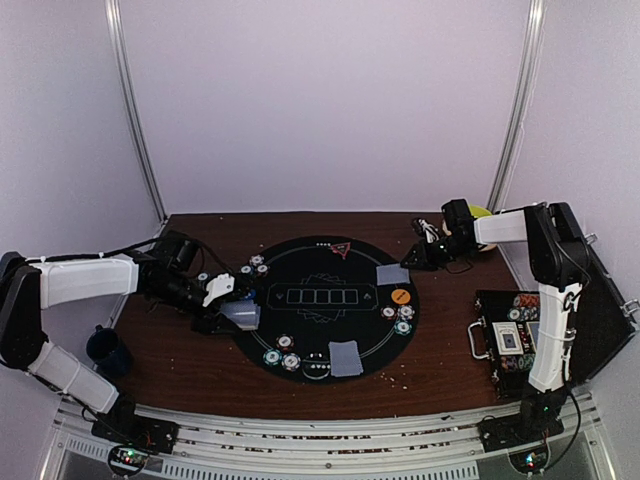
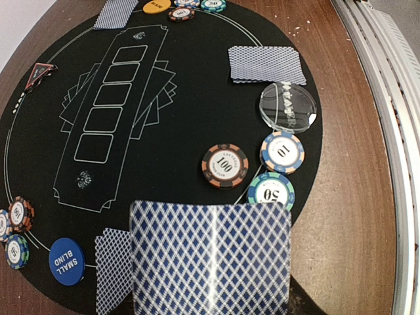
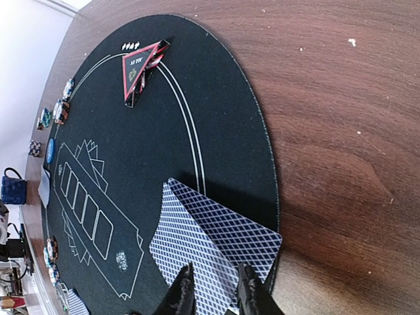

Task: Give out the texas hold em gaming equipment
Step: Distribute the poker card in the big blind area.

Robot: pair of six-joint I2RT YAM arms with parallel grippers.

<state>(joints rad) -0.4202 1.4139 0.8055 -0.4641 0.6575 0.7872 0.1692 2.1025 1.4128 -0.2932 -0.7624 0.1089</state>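
Operator: What's my left side holding?

Spotter: Your left gripper (image 1: 232, 303) is clamped on a stack of blue-diamond-backed playing cards (image 2: 210, 259), held just above the left edge of the round black felt mat (image 2: 210, 111). Beside it on the felt lie a blue "SMALL BLIND" disc (image 2: 67, 261) and a small card pile (image 2: 113, 269).

Operator: And the right side?

Spotter: Your right gripper (image 3: 214, 292) has its jaws a narrow way apart, gripping nothing. It sits over the near end of two overlapped cards (image 3: 216, 230) lying flat at the mat's right edge — whether it touches them, I cannot tell.

Operator: The markers?

Spotter: The red triangle marker (image 3: 141, 69) lies at the far rim, and an orange disc (image 1: 400, 296) lies near your right-hand cards, with striped-edge chips (image 1: 404, 313) just beside it. Another card pile (image 1: 345, 357) lies at the near edge.
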